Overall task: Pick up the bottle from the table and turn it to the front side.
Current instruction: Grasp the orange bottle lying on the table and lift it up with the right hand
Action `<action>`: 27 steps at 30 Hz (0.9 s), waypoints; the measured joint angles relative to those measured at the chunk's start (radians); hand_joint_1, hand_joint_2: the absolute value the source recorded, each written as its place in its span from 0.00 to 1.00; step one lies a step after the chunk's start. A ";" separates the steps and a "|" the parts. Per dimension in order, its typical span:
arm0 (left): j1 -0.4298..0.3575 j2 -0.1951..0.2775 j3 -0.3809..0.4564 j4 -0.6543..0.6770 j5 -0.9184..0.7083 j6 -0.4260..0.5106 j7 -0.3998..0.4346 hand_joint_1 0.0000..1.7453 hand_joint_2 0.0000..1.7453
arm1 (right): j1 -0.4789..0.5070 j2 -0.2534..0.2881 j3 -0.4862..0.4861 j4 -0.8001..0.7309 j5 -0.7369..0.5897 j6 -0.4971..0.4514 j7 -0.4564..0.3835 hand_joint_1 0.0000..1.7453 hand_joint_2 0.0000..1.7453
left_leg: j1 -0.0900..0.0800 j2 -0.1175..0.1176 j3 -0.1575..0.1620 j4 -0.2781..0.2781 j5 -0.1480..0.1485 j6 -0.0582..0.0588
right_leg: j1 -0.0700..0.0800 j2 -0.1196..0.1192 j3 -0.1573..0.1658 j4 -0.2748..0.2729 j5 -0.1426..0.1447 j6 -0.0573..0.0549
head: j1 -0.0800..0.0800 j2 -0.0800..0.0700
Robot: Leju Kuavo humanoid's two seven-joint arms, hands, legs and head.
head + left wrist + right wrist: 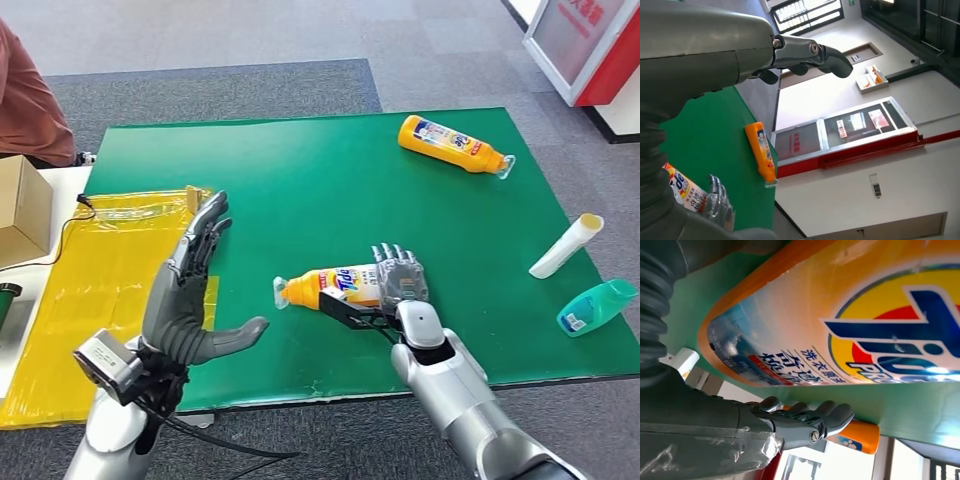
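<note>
An orange Tide bottle (336,285) lies on its side on the green mat (340,180), logo label up and cap pointing left. My right hand (404,285) is at the bottle's base end, fingers stretched straight over it and thumb along its near side. In the right wrist view the label (866,315) looms close, and the right hand (802,422) lies straight beside it with a strip of mat between, gripping nothing. My left hand (189,290) is raised over the mat's left edge, open and empty. The left wrist view shows that hand (715,45), the bottle (683,187) and the right hand (719,202).
A second orange bottle (453,145) lies at the mat's far right. A white tube (566,245) and a teal bottle (596,305) lie at the right edge. A yellow bag (98,270) and a cardboard box (19,205) sit left. A person (23,100) sits far left.
</note>
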 joint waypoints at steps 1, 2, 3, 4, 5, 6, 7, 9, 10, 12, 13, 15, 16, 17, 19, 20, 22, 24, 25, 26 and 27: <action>-0.003 0.000 -0.002 0.003 0.001 -0.001 0.000 0.00 1.00 | -0.007 0.000 0.002 0.014 0.001 0.000 0.000 0.00 1.00 | 0.000 0.000 0.000 0.000 0.000 0.000 | 0.000 0.000 0.000 0.000 0.000 0.000 | 0.000 0.000; -0.005 0.000 -0.003 0.005 0.001 -0.001 0.000 0.00 1.00 | -0.013 0.000 0.003 0.025 0.001 0.000 0.000 0.00 1.00 | 0.000 0.000 0.000 0.000 0.000 0.000 | 0.000 0.000 0.000 0.000 0.000 0.000 | 0.000 0.000; -0.007 0.000 -0.004 0.008 0.002 -0.001 0.000 0.00 1.00 | -0.018 0.000 0.005 0.035 0.001 0.000 0.000 0.00 1.00 | 0.000 0.000 0.000 0.000 0.000 0.000 | 0.000 0.000 0.000 0.000 0.000 0.000 | 0.000 0.000; -0.009 0.000 -0.005 0.010 0.003 -0.001 0.000 0.00 1.00 | -0.021 0.000 0.006 0.042 0.001 0.000 0.000 0.00 1.00 | 0.000 0.000 0.000 0.000 0.000 0.000 | 0.000 0.000 0.000 0.000 0.000 0.000 | 0.000 0.000; -0.010 0.000 -0.006 0.012 0.004 -0.001 0.000 0.00 1.00 | -0.024 0.000 0.007 0.049 0.001 0.000 0.000 0.00 1.00 | 0.000 0.000 0.000 0.000 0.000 0.000 | 0.000 0.000 0.000 0.000 0.000 0.000 | 0.000 0.000; -0.011 0.001 -0.006 0.014 0.005 -0.001 0.000 0.00 1.00 | -0.027 0.000 0.008 0.054 0.001 0.000 0.000 0.00 1.00 | 0.000 0.000 0.000 0.000 0.000 0.000 | 0.000 0.000 0.000 0.000 0.000 0.000 | 0.000 0.000; -0.011 0.001 -0.007 0.016 0.006 -0.001 0.000 0.00 1.00 | -0.030 0.000 0.009 0.058 0.001 0.000 0.000 0.00 1.00 | 0.000 0.000 0.000 0.000 0.000 0.000 | 0.000 0.000 0.000 0.000 0.000 0.000 | 0.000 0.000; -0.011 0.001 -0.010 0.019 0.007 -0.001 0.000 0.00 1.00 | -0.035 0.000 0.010 0.065 0.001 0.000 0.000 0.00 1.00 | 0.000 0.000 0.000 0.000 0.000 0.000 | 0.000 0.000 0.000 0.000 0.000 0.000 | 0.000 0.000; -0.011 0.001 -0.011 0.020 0.007 -0.001 0.000 0.00 1.00 | -0.037 0.000 0.011 0.068 0.002 0.000 0.000 0.00 1.00 | 0.000 0.000 0.000 0.000 0.000 0.000 | 0.000 0.000 0.000 0.000 0.000 0.000 | 0.000 0.000; -0.013 0.001 -0.012 0.023 0.007 -0.002 0.000 0.00 1.00 | -0.043 0.000 0.014 0.075 0.017 0.003 0.006 0.00 1.00 | 0.000 0.000 0.000 0.000 0.000 0.000 | 0.000 0.000 0.000 0.000 0.000 0.000 | 0.000 0.000; -0.014 0.001 -0.013 0.024 0.008 -0.003 0.000 0.00 1.00 | -0.048 0.000 0.018 0.081 0.032 0.005 0.012 0.00 1.00 | 0.000 0.000 0.000 0.000 0.000 0.000 | 0.000 0.000 0.000 0.000 0.000 0.000 | 0.000 0.000; -0.018 0.001 -0.014 0.027 0.012 -0.004 -0.001 0.00 1.00 | -0.063 0.000 0.029 0.101 0.068 0.011 0.023 0.00 1.00 | 0.000 0.000 0.000 0.000 0.000 0.000 | 0.000 0.000 0.000 0.000 0.000 0.000 | 0.000 0.000; -0.021 0.002 -0.014 0.027 0.016 -0.003 -0.003 0.00 1.00 | -0.072 0.000 0.036 0.114 0.085 0.014 0.025 0.00 1.00 | 0.000 0.000 0.000 0.000 0.001 0.001 | 0.000 0.000 0.000 0.000 0.001 0.000 | 0.000 0.000; -0.024 0.002 -0.014 0.028 0.024 -0.002 -0.007 0.00 1.00 | -0.082 -0.001 0.042 0.127 0.097 0.016 0.023 0.00 1.00 | 0.000 0.000 0.000 0.000 0.001 0.001 | 0.000 0.000 0.000 0.000 0.001 0.000 | 0.000 0.000; -0.028 0.002 -0.013 0.028 0.045 -0.001 -0.015 0.00 1.00 | -0.101 -0.002 0.053 0.152 0.114 0.021 0.017 0.48 1.00 | 0.000 0.000 0.000 0.000 0.001 0.001 | 0.000 0.000 0.000 0.000 0.001 0.000 | 0.000 0.000; -0.028 0.003 -0.013 0.028 0.053 -0.001 -0.017 0.00 1.00 | -0.109 -0.002 0.058 0.164 0.120 0.023 0.011 0.72 1.00 | 0.000 0.000 0.000 0.000 0.001 0.001 | 0.000 0.000 0.000 0.000 0.001 0.000 | 0.000 0.000; -0.028 0.005 -0.011 0.028 0.064 -0.001 -0.019 0.00 1.00 | -0.119 -0.004 0.068 0.184 0.126 0.028 0.000 1.00 1.00 | 0.000 0.000 0.000 0.000 0.001 0.001 | 0.000 0.000 0.000 0.000 0.001 0.000 | 0.000 0.000; -0.028 0.008 -0.010 0.028 0.068 -0.002 -0.019 0.00 1.00 | -0.124 -0.005 0.075 0.197 0.127 0.029 -0.009 1.00 1.00 | 0.000 0.000 0.000 0.000 0.001 0.001 | 0.000 0.000 0.000 0.000 0.002 0.000 | 0.000 0.000; -0.028 0.009 -0.010 0.028 0.068 -0.002 -0.019 0.00 1.00 | -0.126 -0.006 0.078 0.202 0.127 0.028 -0.012 1.00 1.00 | 0.000 0.000 0.000 0.000 0.001 0.001 | 0.000 0.000 0.000 0.000 0.002 0.000 | 0.000 0.000; -0.028 0.010 -0.010 0.028 0.068 -0.002 -0.019 0.00 1.00 | -0.128 -0.006 0.081 0.206 0.127 0.027 -0.014 1.00 1.00 | 0.000 0.000 0.000 0.000 0.001 0.001 | 0.000 0.000 0.000 0.000 0.002 0.000 | 0.000 0.000; -0.028 0.011 -0.010 0.028 0.069 -0.003 -0.019 0.00 1.00 | -0.131 -0.006 0.083 0.210 0.127 0.025 -0.017 1.00 1.00 | 0.000 0.000 0.000 0.000 0.001 0.001 | 0.000 0.000 0.000 0.000 0.001 0.000 | 0.000 0.000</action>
